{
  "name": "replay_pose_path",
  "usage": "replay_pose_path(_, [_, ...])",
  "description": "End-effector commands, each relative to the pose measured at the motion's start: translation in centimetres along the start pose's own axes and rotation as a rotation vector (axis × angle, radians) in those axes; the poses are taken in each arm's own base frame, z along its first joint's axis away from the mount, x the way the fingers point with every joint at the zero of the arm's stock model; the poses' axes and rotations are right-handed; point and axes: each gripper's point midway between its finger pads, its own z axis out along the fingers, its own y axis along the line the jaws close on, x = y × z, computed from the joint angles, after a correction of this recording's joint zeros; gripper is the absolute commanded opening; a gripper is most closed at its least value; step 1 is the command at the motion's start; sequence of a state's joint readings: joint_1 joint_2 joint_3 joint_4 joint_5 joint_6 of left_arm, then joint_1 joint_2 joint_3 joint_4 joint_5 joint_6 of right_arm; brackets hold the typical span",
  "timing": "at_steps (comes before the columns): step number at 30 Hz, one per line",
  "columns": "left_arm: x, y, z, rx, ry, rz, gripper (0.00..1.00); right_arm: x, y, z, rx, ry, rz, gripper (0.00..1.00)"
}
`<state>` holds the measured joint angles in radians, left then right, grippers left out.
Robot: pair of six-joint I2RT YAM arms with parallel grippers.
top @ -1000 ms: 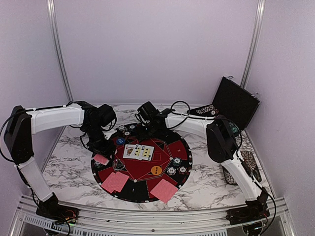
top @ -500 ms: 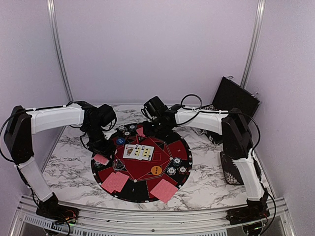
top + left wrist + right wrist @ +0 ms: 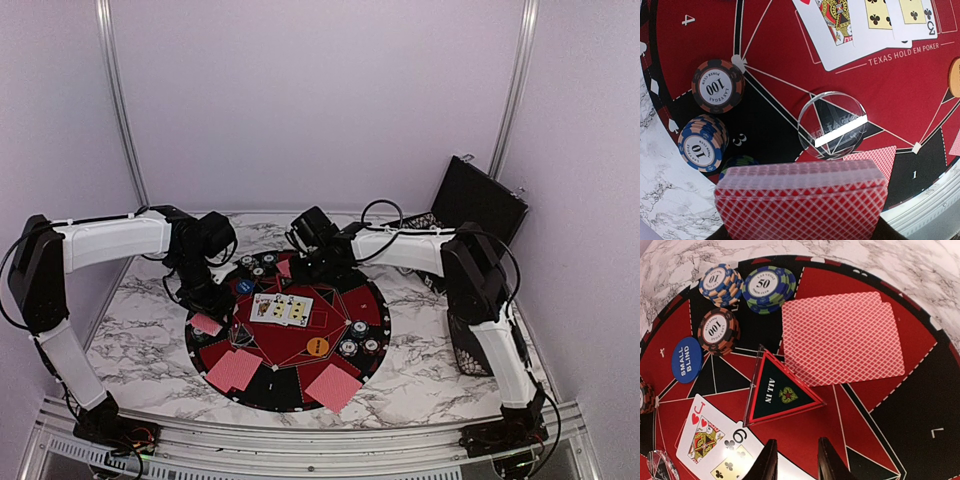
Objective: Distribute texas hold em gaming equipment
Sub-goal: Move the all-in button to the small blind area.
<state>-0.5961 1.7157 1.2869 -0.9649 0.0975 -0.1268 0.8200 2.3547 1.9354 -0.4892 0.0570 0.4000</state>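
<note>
Playing cards [image 3: 842,337], two face down, are laid at the upper right of the right wrist view, as dealt; the empty right end effector [image 3: 796,460] is narrowed. The deck [image 3: 801,200] is held by the left end effector for dealing.

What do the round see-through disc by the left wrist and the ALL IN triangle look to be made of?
The round disc looks like clear acrylic or glass: the felt lines show through it and its rim catches glare. The ALL IN triangle seems to be glossy rigid plastic, with a black face, red border and a clear-looking edge.
</note>
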Motion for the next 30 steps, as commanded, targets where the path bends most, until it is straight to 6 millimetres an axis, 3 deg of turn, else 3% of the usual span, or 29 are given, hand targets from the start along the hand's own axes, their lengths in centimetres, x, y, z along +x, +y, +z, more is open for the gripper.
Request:
replay_pose_path(1, [-0.1,-0.2,-1.0,0.02,-0.033,0.001,0.46,0.0,0.7,1.2,-0.022,-0.003,-0.001,0.26])
replay_pose_path(18, [-0.1,-0.1,-0.9,0.019,-0.03,0.001,0.46,0.6,1.4,3.7,-0.048,0.018,-0.009,0.25])
replay_pose_path(30, [0.0,-0.1,-0.9,0.017,-0.03,0.001,0.46,1.0,3.6,4.4,-0.114,0.039,-0.022,0.25])
